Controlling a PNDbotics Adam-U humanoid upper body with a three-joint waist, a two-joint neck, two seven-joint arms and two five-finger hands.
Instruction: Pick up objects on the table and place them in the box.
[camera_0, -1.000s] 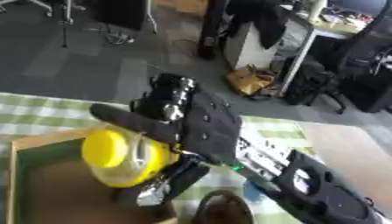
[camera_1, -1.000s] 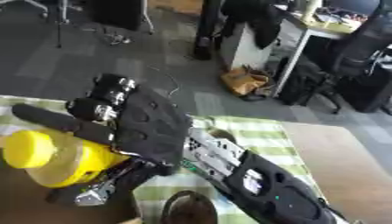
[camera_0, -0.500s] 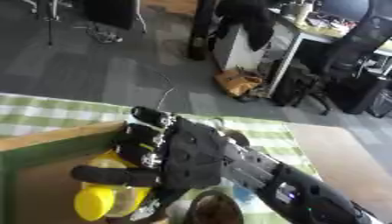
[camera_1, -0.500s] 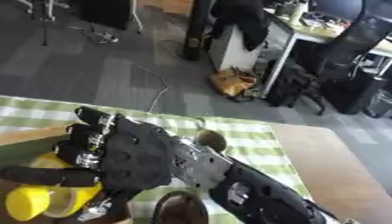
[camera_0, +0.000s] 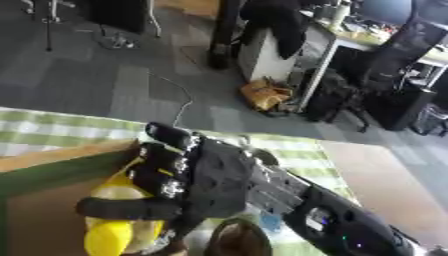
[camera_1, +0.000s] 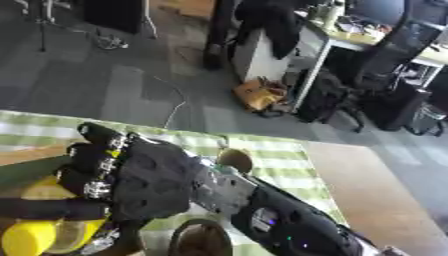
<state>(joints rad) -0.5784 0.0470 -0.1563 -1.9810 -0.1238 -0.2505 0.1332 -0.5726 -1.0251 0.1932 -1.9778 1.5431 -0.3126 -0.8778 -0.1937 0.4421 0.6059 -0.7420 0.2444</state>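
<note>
Your right hand (camera_0: 197, 185) is curled around the yellow bottle (camera_0: 118, 227), holding it over the box (camera_0: 52, 165) at 8 o'clock. The green checked tablecloth (camera_1: 262, 160) covers the table; grey office floor (camera_0: 96, 85) lies at 12 o'clock.

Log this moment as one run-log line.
right hand: shut on yellow object | position: over box interior | left hand: not in view | brown round object: on checked cloth | release: not yet
</note>
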